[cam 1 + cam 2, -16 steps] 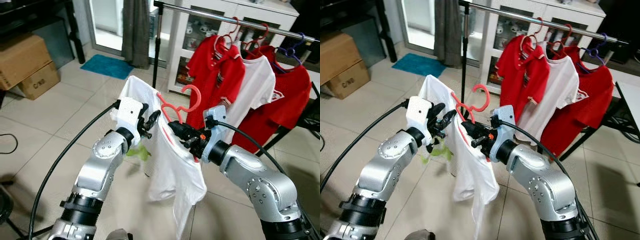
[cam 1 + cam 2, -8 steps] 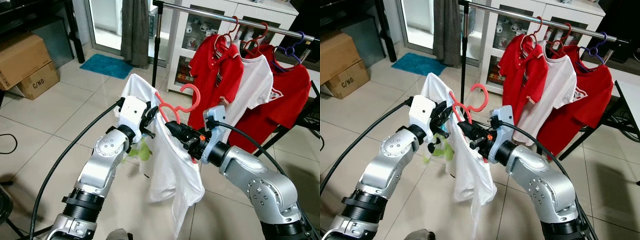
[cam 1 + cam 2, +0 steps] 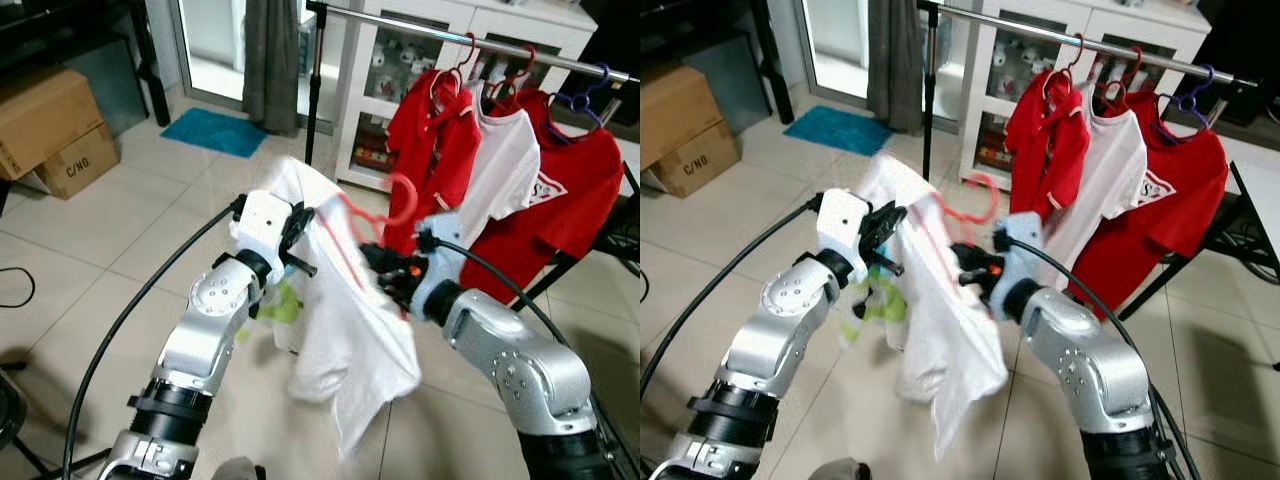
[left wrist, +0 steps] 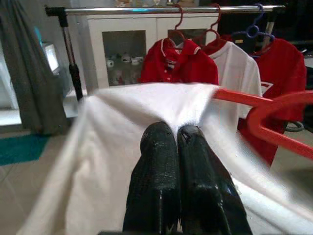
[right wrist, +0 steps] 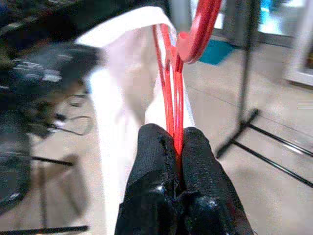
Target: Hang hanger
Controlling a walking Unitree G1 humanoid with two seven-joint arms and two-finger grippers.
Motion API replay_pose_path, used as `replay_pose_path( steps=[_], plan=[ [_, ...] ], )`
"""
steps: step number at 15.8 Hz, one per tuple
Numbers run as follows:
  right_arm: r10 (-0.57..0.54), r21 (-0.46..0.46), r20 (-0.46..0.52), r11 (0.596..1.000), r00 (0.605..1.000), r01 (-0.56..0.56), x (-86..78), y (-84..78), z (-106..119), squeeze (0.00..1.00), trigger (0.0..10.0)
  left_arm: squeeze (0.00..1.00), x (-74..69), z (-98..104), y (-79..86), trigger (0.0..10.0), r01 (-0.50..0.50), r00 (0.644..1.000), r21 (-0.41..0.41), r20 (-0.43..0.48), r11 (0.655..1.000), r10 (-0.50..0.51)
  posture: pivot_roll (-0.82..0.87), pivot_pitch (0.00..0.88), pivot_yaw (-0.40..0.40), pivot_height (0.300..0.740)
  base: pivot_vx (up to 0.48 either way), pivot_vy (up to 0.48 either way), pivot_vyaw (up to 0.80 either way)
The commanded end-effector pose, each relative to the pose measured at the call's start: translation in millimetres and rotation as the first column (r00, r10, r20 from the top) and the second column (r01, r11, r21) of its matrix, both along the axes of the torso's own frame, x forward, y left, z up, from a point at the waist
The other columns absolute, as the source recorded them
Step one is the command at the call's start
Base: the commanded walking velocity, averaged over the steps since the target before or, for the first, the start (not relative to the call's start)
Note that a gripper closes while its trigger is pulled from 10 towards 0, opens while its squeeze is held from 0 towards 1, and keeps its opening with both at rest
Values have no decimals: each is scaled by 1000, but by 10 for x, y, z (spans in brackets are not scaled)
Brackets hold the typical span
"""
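In the left eye view, the red hanger (image 3: 372,212) carrying the white shirt (image 3: 345,330) is staying below the rail (image 3: 470,40), between both arms. In the left wrist view, the left claw (image 4: 177,134) is pinching the shirt cloth. In the right wrist view, the right claw (image 5: 175,136) is clamping the hanger wire.

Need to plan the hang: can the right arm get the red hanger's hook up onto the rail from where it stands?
Probably not yet. The right gripper is shut on the red hanger, whose hook sits well below and short of the rail. The stretch left of the red shirt looks free, though.
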State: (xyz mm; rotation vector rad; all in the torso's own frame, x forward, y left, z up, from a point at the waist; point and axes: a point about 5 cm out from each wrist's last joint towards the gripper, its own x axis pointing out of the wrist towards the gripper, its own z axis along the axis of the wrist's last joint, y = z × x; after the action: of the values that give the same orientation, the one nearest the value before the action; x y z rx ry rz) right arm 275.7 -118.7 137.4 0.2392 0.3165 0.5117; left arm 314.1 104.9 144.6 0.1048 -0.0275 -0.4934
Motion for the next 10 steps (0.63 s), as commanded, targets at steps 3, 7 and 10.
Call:
replay_pose_path(
  steps=[3,7,10],
  plan=[
    [-101,-35,38,994,994,103,89,-129,79,0,10000,0,-22,15,14,0,-37,999,-23,1,999,37,-30,0,-69,740,0,0,0],
    [-106,-13,68,994,992,108,117,-106,138,0,10000,0,-46,-92,46,0,-64,997,9,-49,998,65,-31,0,-72,740,0,0,0],
    [-80,40,76,996,994,78,99,-70,172,0,10000,0,-93,-106,-66,3098,6,998,0,-70,1000,-6,-31,0,-73,740,0,0,0]
  ],
)
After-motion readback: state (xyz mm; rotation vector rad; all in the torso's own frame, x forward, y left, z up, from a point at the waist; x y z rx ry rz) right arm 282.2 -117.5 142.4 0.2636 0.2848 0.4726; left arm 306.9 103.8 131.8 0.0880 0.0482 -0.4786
